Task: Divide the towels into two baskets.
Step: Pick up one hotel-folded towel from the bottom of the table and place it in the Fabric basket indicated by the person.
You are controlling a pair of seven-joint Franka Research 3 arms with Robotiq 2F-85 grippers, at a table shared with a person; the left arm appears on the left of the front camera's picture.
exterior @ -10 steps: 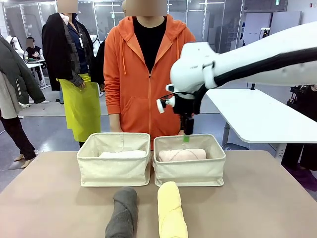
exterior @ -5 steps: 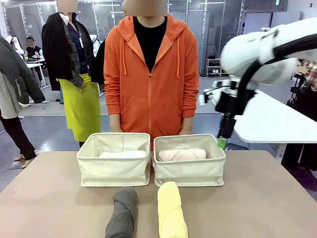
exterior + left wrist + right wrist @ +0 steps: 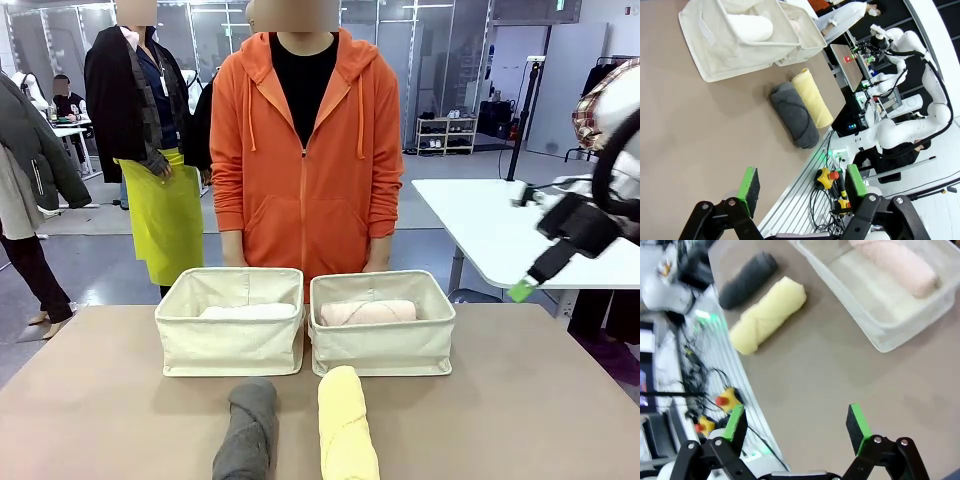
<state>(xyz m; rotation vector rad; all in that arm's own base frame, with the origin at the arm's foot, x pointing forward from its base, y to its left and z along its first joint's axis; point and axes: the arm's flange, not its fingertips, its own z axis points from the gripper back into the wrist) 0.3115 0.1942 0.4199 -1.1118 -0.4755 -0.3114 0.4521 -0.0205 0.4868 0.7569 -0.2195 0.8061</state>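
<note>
Two cream baskets stand side by side at the far middle of the table. The left basket [image 3: 230, 345] holds the white towel [image 3: 245, 312], and the right basket [image 3: 382, 347] holds the pink towel [image 3: 366, 312]. In front of them, on the bare table, lie the dark grey towel [image 3: 247, 430] and the yellow towel [image 3: 346, 425]. My right gripper [image 3: 522, 290] hangs open and empty in the air, right of the right basket. Its own view has the yellow towel [image 3: 767, 315], grey towel [image 3: 747, 280] and pink towel [image 3: 900, 265] far below. My left gripper [image 3: 802, 182] is open and empty above the table, away from the grey towel [image 3: 795, 115].
A person in an orange hoodie [image 3: 300, 150] stands right behind the baskets. A white table [image 3: 510, 230] stands at the back right. Cables and red stop buttons [image 3: 822, 176] lie beyond the table's near edge. Bare tabletop [image 3: 530, 400] lies on both sides of the towels.
My right arm has swung away from above the right basket, out to the right, with its gripper open. The towels and baskets have not moved.
</note>
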